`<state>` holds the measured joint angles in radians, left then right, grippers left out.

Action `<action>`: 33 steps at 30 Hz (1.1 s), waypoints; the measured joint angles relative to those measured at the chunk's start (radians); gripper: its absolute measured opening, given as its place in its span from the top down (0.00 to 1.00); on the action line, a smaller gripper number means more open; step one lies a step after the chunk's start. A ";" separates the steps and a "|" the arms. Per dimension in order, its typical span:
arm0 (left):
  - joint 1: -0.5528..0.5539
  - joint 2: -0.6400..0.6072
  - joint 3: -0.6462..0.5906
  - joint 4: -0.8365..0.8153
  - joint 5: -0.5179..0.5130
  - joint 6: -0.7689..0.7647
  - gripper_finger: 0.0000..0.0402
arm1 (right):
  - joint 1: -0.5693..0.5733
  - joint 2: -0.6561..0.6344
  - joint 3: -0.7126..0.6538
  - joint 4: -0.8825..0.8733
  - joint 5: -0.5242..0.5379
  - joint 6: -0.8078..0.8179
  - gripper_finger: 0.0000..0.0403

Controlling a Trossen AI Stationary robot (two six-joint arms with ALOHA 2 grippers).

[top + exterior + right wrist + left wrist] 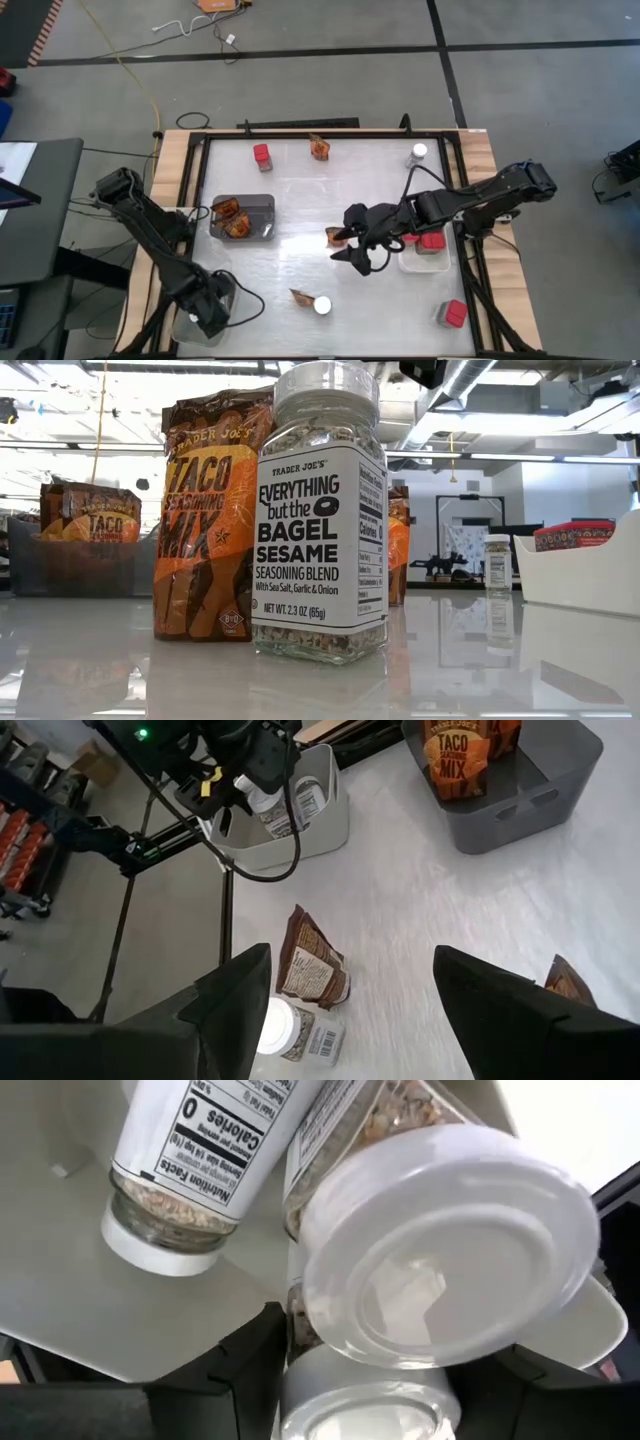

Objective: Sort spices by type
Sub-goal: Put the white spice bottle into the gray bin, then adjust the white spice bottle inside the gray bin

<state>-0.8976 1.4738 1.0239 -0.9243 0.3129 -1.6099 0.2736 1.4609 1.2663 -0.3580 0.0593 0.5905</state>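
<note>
My left gripper [375, 1380] is down inside a white tray [190, 325] at the table's near left corner. Several white-lidded jars [450, 1250] lie in that tray. Its fingers are spread, one on each side of a jar lid [370, 1405]. My right gripper [347, 246] is open and raised over the table's middle. An upright orange-brown packet [333, 236] stands beside it, outside its fingers [565, 985]. Another packet [312, 958] and a jar [295, 1030] lie toward the near edge. One red box [262, 154], a packet [320, 147] and a jar [418, 153] stand along the far edge. My left gripper has a finger [240, 1365] on each side of a jar's white lid [300, 1380], coming from above. A second, tilted jar covers part of the view. I cannot tell whether the fingers touch the lid.
A grey tray [262, 205] left of centre holds orange packets [232, 218]. A white tray [425, 262] under my right arm holds red boxes [432, 240]. Another red box [452, 313] sits near the table's near right corner. A dark frame [300, 125] borders the table.
</note>
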 joint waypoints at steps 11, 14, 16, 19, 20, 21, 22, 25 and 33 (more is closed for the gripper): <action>0.027 0.000 0.000 -0.002 0.009 -0.018 0.29 | -0.005 0.000 0.000 -0.003 0.000 -0.129 0.24; 0.036 -0.001 0.000 -0.005 0.035 -0.007 0.26 | -0.008 0.000 0.000 -0.003 0.000 -0.147 0.24; 0.039 -0.009 0.001 -0.002 0.049 -0.016 0.26 | -0.009 0.000 0.000 -0.004 0.000 -0.147 0.24; 0.039 -0.035 0.022 -0.007 0.031 -0.058 0.26 | -0.014 0.000 0.000 -0.006 0.000 -0.163 0.24; 0.039 -0.046 0.031 -0.010 0.011 -0.069 0.26 | -0.014 0.000 0.000 -0.008 0.000 -0.174 0.24; 0.039 -0.062 0.039 -0.012 -0.008 -0.083 0.26 | -0.014 0.000 0.000 -0.009 0.000 -0.184 0.24; 0.039 -0.081 0.047 -0.013 -0.035 -0.093 0.26 | -0.017 0.000 0.000 -0.011 0.000 -0.200 0.24; 0.039 -0.142 0.063 -0.008 -0.084 -0.088 0.26 | -0.042 -0.007 0.000 -0.034 -0.005 -0.263 0.24; 0.032 -0.264 0.064 -0.006 -0.271 -0.163 0.26 | -0.137 -0.016 -0.001 -0.051 -0.007 -0.327 0.24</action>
<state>-0.8659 1.2102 1.0876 -0.9303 0.0424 -1.7734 0.1367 1.4447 1.2655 -0.4088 0.0528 0.2634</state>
